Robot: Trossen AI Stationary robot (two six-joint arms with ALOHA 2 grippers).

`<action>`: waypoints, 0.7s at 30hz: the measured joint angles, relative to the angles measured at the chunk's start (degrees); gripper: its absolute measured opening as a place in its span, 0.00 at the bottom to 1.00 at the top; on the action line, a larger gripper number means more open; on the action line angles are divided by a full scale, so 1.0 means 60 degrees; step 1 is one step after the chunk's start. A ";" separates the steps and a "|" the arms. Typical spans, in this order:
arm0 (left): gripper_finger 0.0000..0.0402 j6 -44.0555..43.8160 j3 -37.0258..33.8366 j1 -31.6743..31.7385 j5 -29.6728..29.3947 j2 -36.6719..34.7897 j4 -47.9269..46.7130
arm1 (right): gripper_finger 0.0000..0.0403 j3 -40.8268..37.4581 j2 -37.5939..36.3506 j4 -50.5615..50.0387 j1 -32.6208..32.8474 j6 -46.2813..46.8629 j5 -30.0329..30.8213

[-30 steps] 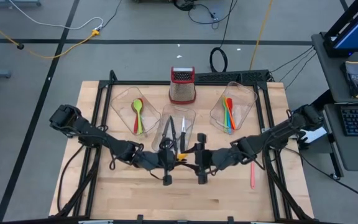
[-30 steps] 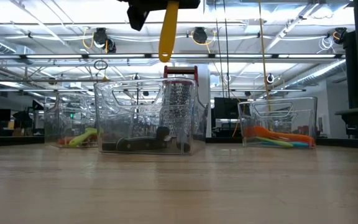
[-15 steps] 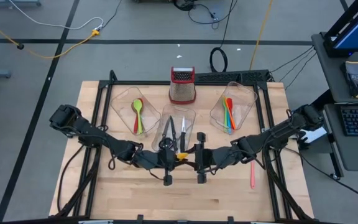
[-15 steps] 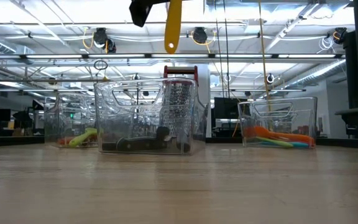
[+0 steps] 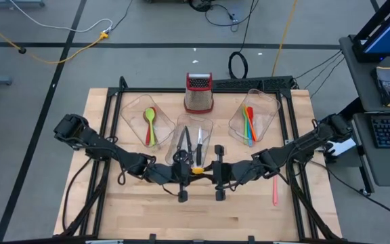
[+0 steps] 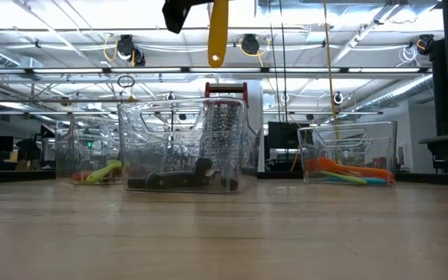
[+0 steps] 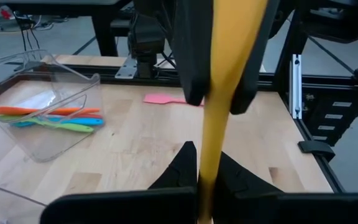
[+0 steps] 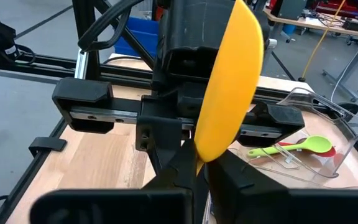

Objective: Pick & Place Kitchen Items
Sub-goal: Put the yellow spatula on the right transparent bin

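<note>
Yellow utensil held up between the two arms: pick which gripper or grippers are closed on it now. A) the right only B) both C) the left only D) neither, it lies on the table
B. The yellow utensil runs between the left gripper and the right gripper, and each wrist view shows that arm's own fingers shut on it, high above the table.

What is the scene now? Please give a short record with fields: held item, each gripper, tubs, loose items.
held item: yellow spatula, above the table's middle, gripped from both ends
left gripper: shut on the spatula
right gripper: shut on the spatula
left tub: green and red spoons
middle tub: black-handled knives
right tub: coloured utensils
loose items: pink utensil on the table; box grater behind the tubs
</note>
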 joint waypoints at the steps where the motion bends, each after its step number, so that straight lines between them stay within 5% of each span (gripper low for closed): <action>1: 0.02 -0.0008 0.0000 0.0000 0.0000 0.0000 0.0000 | 0.03 0.0000 0.0000 -0.0004 0.0000 -0.0016 0.0008; 21: 0.58 0.0760 0.0004 0.0067 0.0016 0.0007 -0.0691 | 0.02 0.0000 0.0004 -0.1660 -0.0020 0.0898 0.0658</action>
